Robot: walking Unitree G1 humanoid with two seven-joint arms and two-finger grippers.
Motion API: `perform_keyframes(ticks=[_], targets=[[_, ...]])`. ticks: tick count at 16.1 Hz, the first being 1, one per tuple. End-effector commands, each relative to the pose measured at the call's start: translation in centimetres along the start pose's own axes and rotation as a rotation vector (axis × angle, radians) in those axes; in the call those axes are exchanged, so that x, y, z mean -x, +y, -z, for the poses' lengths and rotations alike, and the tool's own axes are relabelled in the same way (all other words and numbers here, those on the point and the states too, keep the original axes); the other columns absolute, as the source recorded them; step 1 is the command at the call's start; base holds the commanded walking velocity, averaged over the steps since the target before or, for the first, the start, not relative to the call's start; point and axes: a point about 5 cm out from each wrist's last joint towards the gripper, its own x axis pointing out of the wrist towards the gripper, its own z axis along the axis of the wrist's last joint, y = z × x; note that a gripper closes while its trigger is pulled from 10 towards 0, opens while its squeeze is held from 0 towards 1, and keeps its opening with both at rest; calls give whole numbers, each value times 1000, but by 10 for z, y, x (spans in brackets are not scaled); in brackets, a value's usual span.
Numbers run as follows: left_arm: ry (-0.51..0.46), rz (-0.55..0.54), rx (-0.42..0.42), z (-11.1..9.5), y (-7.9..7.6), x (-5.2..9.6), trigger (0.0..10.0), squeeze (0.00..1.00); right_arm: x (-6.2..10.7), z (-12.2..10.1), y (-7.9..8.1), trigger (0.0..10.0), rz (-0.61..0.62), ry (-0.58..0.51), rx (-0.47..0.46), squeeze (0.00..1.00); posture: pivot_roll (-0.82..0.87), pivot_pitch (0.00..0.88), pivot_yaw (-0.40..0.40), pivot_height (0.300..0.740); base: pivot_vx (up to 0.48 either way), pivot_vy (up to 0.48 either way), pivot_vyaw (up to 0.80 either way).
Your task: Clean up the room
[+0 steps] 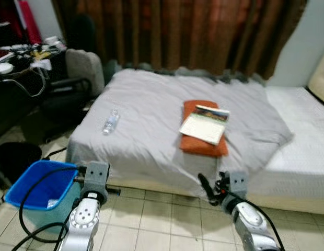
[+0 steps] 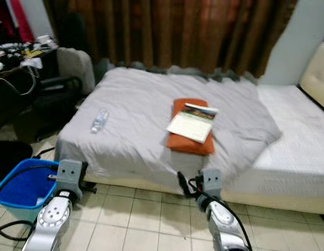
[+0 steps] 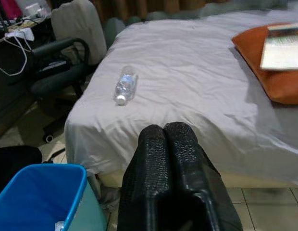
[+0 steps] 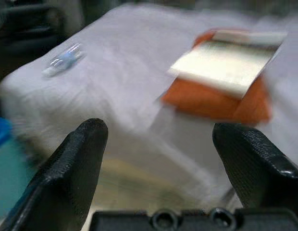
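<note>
On the bed lies a bottle, near the bin. Approach step: left gripper clenched, right gripper spread; next, reach the bottle.

The right wrist view is blurred, so the bottle beyond the left finger is seen only as a pale streak, and the print on the book between the fingers cannot be read. The blue bin beside the closed left fingers is cut off by the picture's edge. The label of the bottle is too small to tell.
</note>
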Motion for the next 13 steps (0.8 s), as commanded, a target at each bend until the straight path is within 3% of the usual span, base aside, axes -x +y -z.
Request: perform_keyframes(ticks=[1, 4, 7, 9, 13], targets=[[-30, 15, 2, -4, 5, 6, 10000, 0, 5, -9, -8, 10000, 77, -64, 23, 0, 136, 0, -66, 740, 0, 0, 0], [-77, 92, 20, -7, 3, 26, 10000, 0, 23, -10, -14, 10000, 94, -102, 49, 0, 134, 0, -63, 740, 0, 0, 0], [-62, 173, 42, 1, 2, 47, 10000, 0, 45, 2, -9, 10000, 50, -45, 81, 0, 130, 0, -68, 740, 0, 0, 0], [-47, 161, 30, 5, 1, 39, 10000, 0, 50, 9, -12, 10000, 84, -17, 56, 0, 117, 0, -66, 740, 0, 0, 0], [-55, 176, 14, -3, -3, 16, 10000, 0, 39, 3, -15, 10000, 136, -8, 68, 0, 89, 0, -49, 740, 0, 0, -181]])
